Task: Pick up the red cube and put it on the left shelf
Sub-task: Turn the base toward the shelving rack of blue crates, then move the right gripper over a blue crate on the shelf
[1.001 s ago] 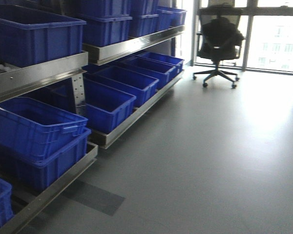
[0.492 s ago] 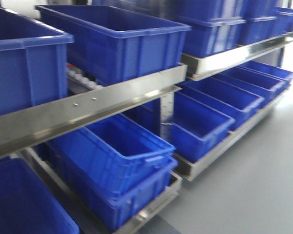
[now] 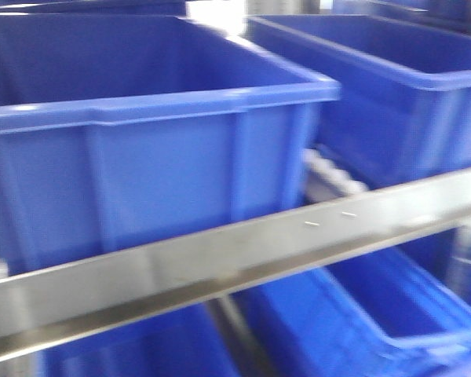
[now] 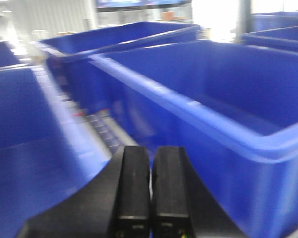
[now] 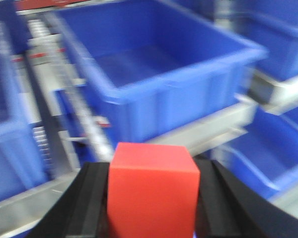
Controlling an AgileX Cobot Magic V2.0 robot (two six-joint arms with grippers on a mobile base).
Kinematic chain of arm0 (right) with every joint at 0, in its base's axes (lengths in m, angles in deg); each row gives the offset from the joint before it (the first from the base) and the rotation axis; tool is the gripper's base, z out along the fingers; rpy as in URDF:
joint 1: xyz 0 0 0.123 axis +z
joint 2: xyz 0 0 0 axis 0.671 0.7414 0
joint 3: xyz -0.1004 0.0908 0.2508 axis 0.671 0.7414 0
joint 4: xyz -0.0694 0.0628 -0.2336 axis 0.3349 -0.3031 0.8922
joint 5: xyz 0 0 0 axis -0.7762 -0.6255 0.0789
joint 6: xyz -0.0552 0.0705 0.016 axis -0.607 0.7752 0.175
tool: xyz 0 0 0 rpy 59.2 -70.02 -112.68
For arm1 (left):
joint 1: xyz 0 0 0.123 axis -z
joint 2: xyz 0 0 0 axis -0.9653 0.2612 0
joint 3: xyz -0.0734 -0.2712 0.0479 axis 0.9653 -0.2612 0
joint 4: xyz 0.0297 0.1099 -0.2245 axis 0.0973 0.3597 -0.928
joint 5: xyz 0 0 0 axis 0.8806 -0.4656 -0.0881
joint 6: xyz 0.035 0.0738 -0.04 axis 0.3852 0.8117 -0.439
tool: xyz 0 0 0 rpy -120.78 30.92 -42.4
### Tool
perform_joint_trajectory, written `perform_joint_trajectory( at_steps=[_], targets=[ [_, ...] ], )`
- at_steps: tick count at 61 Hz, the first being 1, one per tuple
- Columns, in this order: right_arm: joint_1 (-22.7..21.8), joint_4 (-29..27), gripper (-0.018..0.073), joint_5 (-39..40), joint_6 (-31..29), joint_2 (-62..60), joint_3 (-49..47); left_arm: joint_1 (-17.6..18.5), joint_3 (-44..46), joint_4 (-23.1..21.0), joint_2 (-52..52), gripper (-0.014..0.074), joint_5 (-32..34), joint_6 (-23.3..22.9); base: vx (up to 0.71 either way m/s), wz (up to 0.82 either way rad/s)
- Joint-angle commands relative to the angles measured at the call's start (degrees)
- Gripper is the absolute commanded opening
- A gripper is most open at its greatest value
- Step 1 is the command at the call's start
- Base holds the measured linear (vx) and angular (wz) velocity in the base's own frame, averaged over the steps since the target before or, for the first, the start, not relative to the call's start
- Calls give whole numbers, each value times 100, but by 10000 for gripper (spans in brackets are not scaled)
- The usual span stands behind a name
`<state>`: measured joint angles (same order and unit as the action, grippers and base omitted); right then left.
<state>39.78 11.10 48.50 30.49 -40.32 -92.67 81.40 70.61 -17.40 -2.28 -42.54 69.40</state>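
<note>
In the right wrist view my right gripper point(image 5: 153, 171) is shut on the red cube point(image 5: 151, 191), which fills the gap between the two black fingers. It hangs in front of the shelf rail point(image 5: 203, 130), below an empty blue bin point(image 5: 154, 69). In the left wrist view my left gripper point(image 4: 151, 171) is shut and empty, its fingers pressed together, level with the rim of a large blue bin point(image 4: 223, 99). The front view shows the metal shelf rail point(image 3: 243, 251) close up; neither gripper nor the cube shows there.
Blue bins point(image 3: 149, 133) stand side by side on the upper shelf level, with more blue bins point(image 3: 361, 322) below the rail. Roller tracks point(image 5: 74, 114) run between bins. A further bin point(image 4: 20, 148) lies left of the left gripper.
The front view has swung left and closed in: from open floor and an office chair, to the shelf rows, to the upper bins and rail filling the frame.
</note>
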Motion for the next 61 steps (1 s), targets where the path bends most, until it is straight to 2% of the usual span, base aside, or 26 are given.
perform_joint_trajectory(
  at_steps=[1,32,61],
  targets=[
    [-41,47,57,519,-14,68,-162,35,-126,-11,46,106,480,11,14,80],
    [-41,47,57,519,-14,68,-162,35,-126,-11,46,106,480,11,4,55],
    [-41,47,57,519,-14,68,-162,35,-126,-11,46,106,480,11,0,7]
  ],
)
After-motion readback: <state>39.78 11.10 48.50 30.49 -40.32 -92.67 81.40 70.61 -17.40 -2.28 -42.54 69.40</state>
